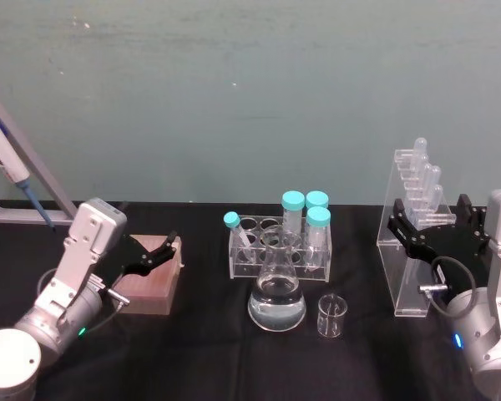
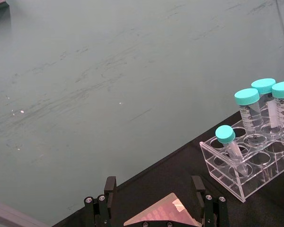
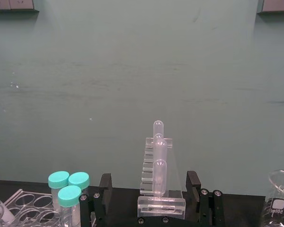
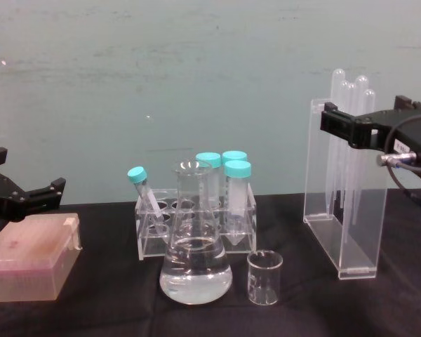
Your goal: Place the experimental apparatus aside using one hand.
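Note:
The tall clear acrylic stand [image 1: 417, 259] of plastic pipettes stands upright at the right of the black table. My right gripper [image 1: 427, 217] is open, one finger on each side of the stand's upper part; in the right wrist view the stand [image 3: 161, 203] sits between the two fingers with a small gap on each side. The conical flask [image 1: 276, 288] with clear liquid and the small glass beaker [image 1: 331, 315] stand at the table's middle front, apart from both grippers. My left gripper [image 1: 169, 249] is open, hovering over a pink-brown box [image 1: 150, 280] at the left.
A clear rack [image 1: 280, 246] of teal-capped tubes stands just behind the flask. A pipette on a grey stand [image 1: 17, 180] leans at the far left. Bare black tabletop lies between the beaker and the acrylic stand.

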Robot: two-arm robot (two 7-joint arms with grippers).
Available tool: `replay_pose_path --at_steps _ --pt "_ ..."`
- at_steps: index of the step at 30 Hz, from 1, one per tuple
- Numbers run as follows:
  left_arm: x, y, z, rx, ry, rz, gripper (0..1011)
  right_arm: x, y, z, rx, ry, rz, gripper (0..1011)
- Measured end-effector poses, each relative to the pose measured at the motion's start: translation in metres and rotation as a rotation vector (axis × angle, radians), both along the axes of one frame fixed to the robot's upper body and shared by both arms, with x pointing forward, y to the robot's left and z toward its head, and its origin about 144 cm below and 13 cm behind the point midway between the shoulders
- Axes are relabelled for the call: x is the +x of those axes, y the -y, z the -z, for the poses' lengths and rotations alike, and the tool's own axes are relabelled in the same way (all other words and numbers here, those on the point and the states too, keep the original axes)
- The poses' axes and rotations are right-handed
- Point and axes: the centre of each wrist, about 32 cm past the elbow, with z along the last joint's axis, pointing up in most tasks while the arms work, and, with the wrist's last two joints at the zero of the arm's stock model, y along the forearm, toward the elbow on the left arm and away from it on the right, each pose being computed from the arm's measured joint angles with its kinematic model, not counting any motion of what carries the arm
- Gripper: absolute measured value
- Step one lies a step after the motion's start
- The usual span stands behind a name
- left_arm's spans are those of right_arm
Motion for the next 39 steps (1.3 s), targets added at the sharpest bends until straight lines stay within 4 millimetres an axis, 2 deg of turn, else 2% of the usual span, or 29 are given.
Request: replay_pose_path --at_steps 39 --pt "0.000 0.000 0.000 0.000 0.000 0.000 1000 0.016 0.005 0.003 0.013 -0.035 0.010 1000"
